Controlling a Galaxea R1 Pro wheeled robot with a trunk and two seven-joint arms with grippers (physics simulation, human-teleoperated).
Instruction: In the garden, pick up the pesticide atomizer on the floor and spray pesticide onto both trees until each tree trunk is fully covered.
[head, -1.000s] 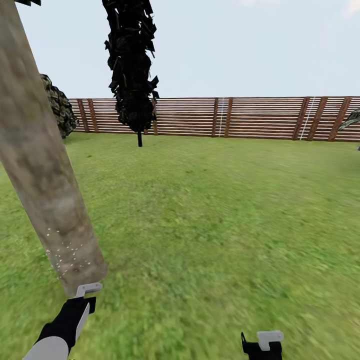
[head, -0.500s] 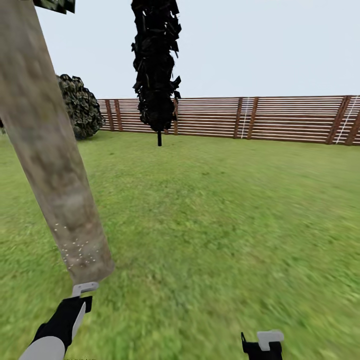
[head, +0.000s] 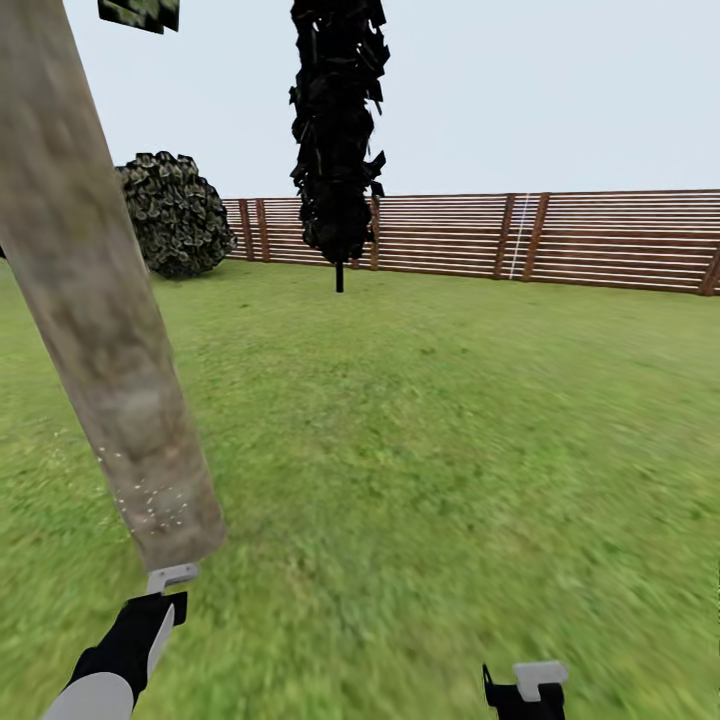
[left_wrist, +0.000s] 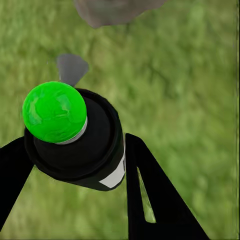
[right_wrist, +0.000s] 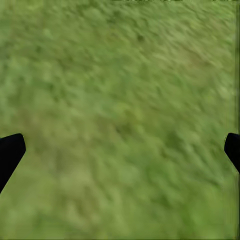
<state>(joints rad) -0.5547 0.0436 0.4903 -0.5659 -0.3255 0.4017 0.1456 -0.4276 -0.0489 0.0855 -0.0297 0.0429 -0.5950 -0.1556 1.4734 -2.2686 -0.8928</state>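
Pesticide atomizer clamped between left gripper fingers, green tip aimed toward tree trunk base just ahead; right gripper spread wide, holding nothing, over grass.

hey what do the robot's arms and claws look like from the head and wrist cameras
In the head view the left arm has a pale grey-white rounded shell, then a black wrist section ending in a light grey angular left claw. The right claw shows the same light grey bracket on black. Wrist views show flat, tapering black fingers. No cables or markings show.
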